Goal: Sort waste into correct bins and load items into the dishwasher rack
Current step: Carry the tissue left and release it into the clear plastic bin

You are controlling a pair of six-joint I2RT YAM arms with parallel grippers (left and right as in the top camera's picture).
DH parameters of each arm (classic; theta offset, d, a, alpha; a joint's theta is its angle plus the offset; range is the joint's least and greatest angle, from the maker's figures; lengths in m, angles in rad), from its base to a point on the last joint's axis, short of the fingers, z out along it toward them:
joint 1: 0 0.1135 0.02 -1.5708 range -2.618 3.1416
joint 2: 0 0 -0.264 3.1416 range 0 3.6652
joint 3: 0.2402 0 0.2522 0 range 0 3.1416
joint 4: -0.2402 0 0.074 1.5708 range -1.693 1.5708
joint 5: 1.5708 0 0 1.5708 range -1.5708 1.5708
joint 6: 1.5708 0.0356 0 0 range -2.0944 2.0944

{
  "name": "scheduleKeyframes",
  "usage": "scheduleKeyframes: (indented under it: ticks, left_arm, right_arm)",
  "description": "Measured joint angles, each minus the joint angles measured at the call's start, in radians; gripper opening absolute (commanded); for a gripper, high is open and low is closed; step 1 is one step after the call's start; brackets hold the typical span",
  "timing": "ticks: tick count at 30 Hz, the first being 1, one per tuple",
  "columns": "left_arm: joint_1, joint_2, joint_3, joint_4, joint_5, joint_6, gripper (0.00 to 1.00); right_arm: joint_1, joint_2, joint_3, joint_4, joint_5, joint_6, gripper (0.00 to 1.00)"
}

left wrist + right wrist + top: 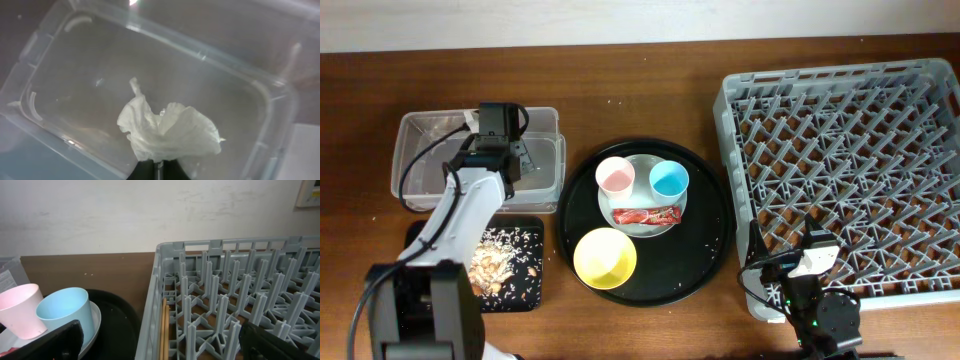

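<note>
K: Left arm (470, 200) sits under the overhead cam, reaching over clear tub (415, 130) at far L. Claw?

R: Left gripper (158, 169) narrow, fingers nearly together. Crumpled white tissue (167, 132) is right at the tips, w/in the tub walls per wrist cam. Can't tell if it's pinched or loose.

K: Next, front of tub?

R: Small black tray (525, 298), front-L of table. Pale grains (500, 262) scattered over most of it.

K: Centre?

R: Round black tray (710, 240). Pale plate (642, 165) on it carries 3 things: pink cup (615, 176) on L, blue cup (669, 180) on R, both mouth up, and red wrapper (646, 215) lying flat just in front of the 2 cups. Yellow bowl (605, 257) also on round tray, mouth up, front-L of plate, rim at plate's edge. Few pale specks on tray's R side.

K: R side?

R: Grey rack (840, 130) fills R of table. Right gripper (160, 330) at its front-L corner, jaws wide. Its cam looks along the rack wall, 2 cups at L of view.
</note>
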Motion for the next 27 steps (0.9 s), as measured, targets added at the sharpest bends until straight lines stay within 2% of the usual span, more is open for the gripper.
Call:
scheduleKeyframes:
  ticks: [1, 2, 5, 7, 8, 9, 10, 11, 12, 13, 14, 15, 19, 23, 27]
  left_arm:
    - [0.006, 0.013, 0.0, 0.0, 0.0, 0.003, 0.61]
    - [0.013, 0.013, 0.0, 0.002, -0.001, 0.002, 0.74]
    - [0.02, 0.013, 0.0, 0.005, 0.0, 0.003, 0.81]
    - [0.02, 0.006, 0.0, 0.005, 0.023, 0.003, 0.94]
    - [0.02, -0.007, 0.0, 0.003, 0.043, 0.006, 0.93]
    - [0.02, -0.023, 0.003, -0.007, 0.055, 0.004, 0.99]
    - [0.02, -0.053, 0.006, -0.035, 0.072, 0.007, 0.99]
    - [0.02, -0.089, 0.01, -0.059, 0.085, 0.005, 0.89]
    - [0.02, -0.137, 0.016, -0.09, 0.098, 0.008, 0.66]
    - [0.02, -0.164, 0.018, -0.102, 0.107, 0.008, 0.48]
    - [0.021, -0.206, 0.021, -0.116, 0.11, 0.02, 0.44]
    - [0.023, -0.217, 0.024, -0.117, 0.113, 0.039, 0.64]
    - [0.024, -0.217, 0.025, -0.121, 0.137, 0.084, 0.66]
    - [0.012, -0.239, 0.025, -0.163, 0.371, 0.132, 0.67]
    - [-0.119, -0.317, 0.027, -0.28, 0.521, 0.146, 0.67]
  right_arm:
    - [0.0, 0.0, 0.0, 0.0, 0.0, 0.0, 0.98]
    - [0.0, 0.0, 0.0, 0.0, 0.0, 0.0, 0.98]
    - [0.0, 0.0, 0.0, 0.0, 0.0, 0.0, 0.98]
    - [0.0, 0.0, 0.0, 0.0, 0.0, 0.0, 0.98]
    - [0.0, 0.0, 0.0, 0.0, 0.0, -0.001, 0.98]
    - [0.0, 0.0, 0.0, 0.0, 0.0, 0.0, 0.98]
    - [0.0, 0.0, 0.0, 0.0, 0.0, -0.001, 0.98]
    - [0.0, 0.0, 0.0, 0.0, 0.0, -0.001, 0.98]
    - [0.0, 0.0, 0.0, 0.0, 0.0, 0.0, 0.98]
    - [0.0, 0.0, 0.0, 0.0, 0.0, 0.0, 0.98]
    - [0.0, 0.0, 0.0, 0.0, 0.0, -0.001, 0.98]
    - [0.0, 0.0, 0.0, 0.0, 0.0, 0.0, 0.98]
    - [0.0, 0.0, 0.0, 0.0, 0.0, 0.0, 0.98]
    - [0.0, 0.0, 0.0, 0.0, 0.0, 0.0, 0.98]
    - [0.0, 0.0, 0.0, 0.0, 0.0, 0.0, 0.98]
